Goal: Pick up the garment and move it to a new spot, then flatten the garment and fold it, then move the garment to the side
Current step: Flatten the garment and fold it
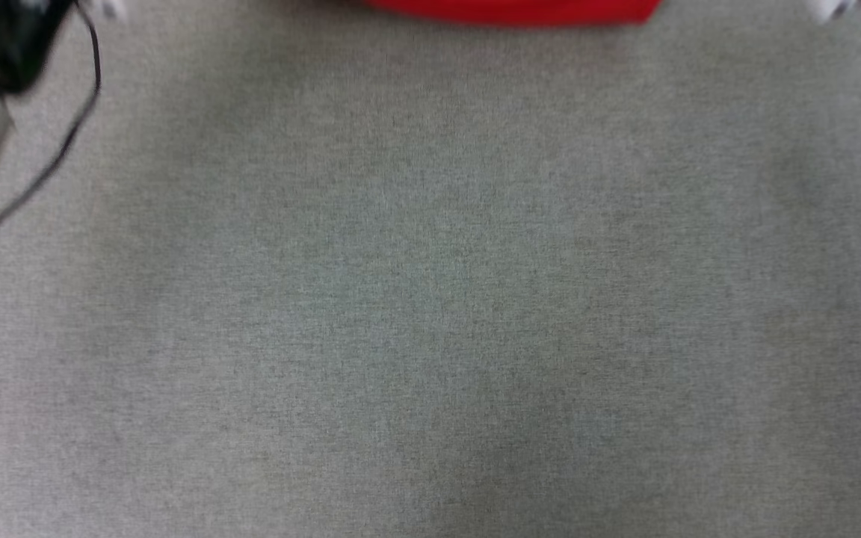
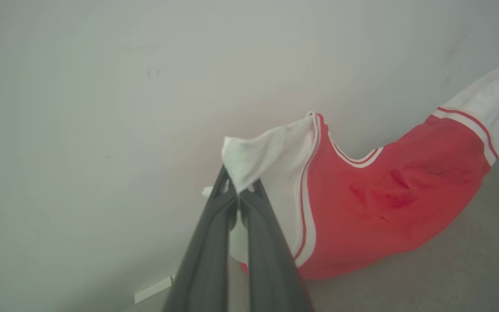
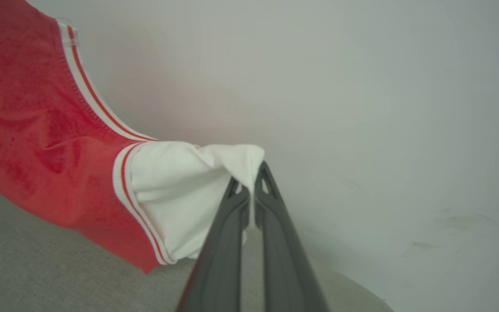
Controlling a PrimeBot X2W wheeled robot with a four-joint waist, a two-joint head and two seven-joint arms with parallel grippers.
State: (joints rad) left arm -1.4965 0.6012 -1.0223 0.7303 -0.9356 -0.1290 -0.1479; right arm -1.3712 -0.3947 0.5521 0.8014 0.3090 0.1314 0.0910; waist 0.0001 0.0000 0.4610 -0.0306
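The left gripper (image 2: 237,190) is closed tight on one white sleeve of the garment (image 2: 388,199). The right gripper (image 3: 249,182) is closed on the other sleeve. The garment hangs stretched between them, and its red body is clear of the grey cloth surface (image 1: 430,299). A pale wall (image 2: 102,86) stands just behind. A black cable (image 1: 64,142) shows at the left.

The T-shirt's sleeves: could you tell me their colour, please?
White sleeves, red-and-white striped seam trim; clearest in right wrist view.

Bare indoor workspace: grey cloth table (image 1: 430,314), plain white wall (image 2: 102,86).
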